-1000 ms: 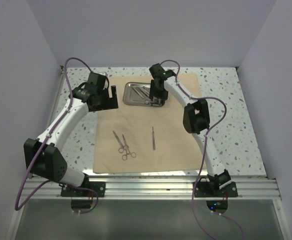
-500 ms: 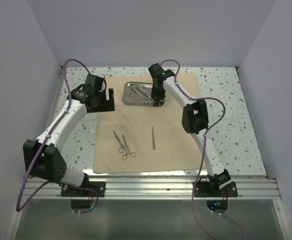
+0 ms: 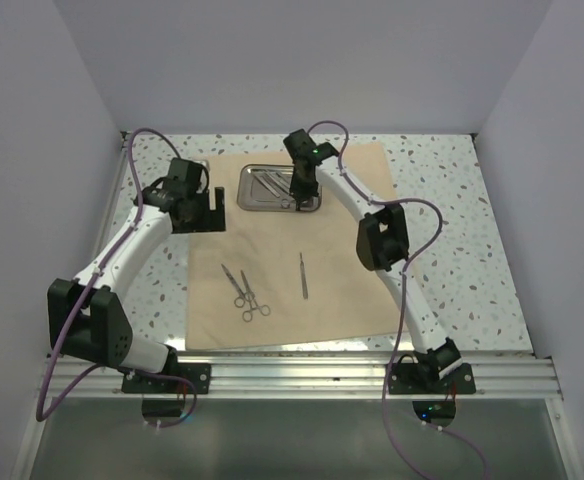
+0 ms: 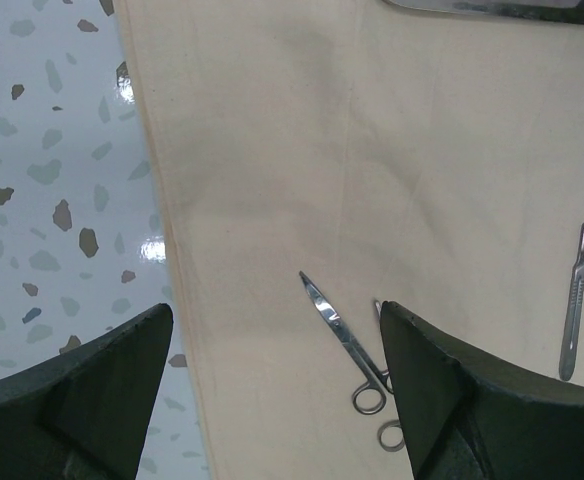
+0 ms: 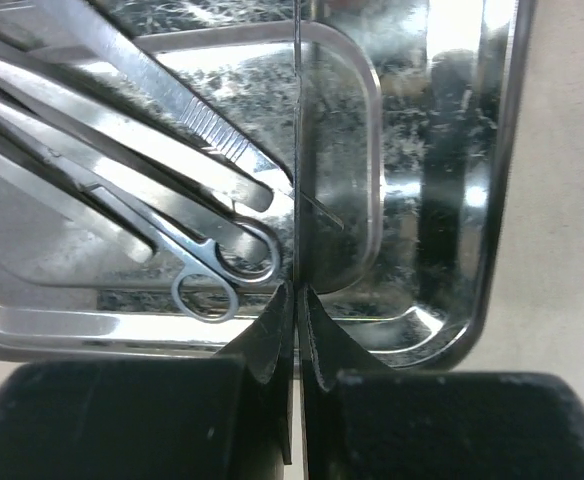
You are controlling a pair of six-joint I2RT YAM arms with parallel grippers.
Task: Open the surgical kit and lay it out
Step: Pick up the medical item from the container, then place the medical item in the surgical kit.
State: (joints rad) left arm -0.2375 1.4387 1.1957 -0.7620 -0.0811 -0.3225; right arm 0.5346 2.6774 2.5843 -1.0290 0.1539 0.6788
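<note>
Setting: white walls (image 3: 272, 60) enclosed a pale speckled counter (image 3: 452, 230), with an aluminium rail (image 3: 302, 372) along its near edge.
Cloth wrap (image 3: 342, 290): tan, spread flat across the middle of the counter, its left hem lying on the speckled top.
Steel tray (image 3: 244, 190): shiny, sitting on the far part of the cloth. From above, the right arm crossed over its right end.
In the tray: ring-handled scissors (image 5: 212, 275) lay beside a flat ridged handle (image 5: 187, 105) and other slim steel pieces, all crowded toward one side.
Right fingers (image 5: 287, 325): pressed fully together just over the tray floor. A thin dark line rose from between the tips – whether anything was pinched there could not be told.
Left fingers (image 4: 432, 390): spread wide and holding nothing, hanging above the cloth's left margin, a short way left of the tray.
Laid out on the cloth: slim scissors (image 4: 340, 340) lay just beside a second ring-handled instrument (image 3: 256, 302). A straight flat-handled tool (image 4: 572, 310) lay apart to their right.
In the way: from the left wrist, one finger hid part of the second instrument – a ring and the tip showed.
Cables (image 3: 137, 140): purple, looping off both arms.
</note>
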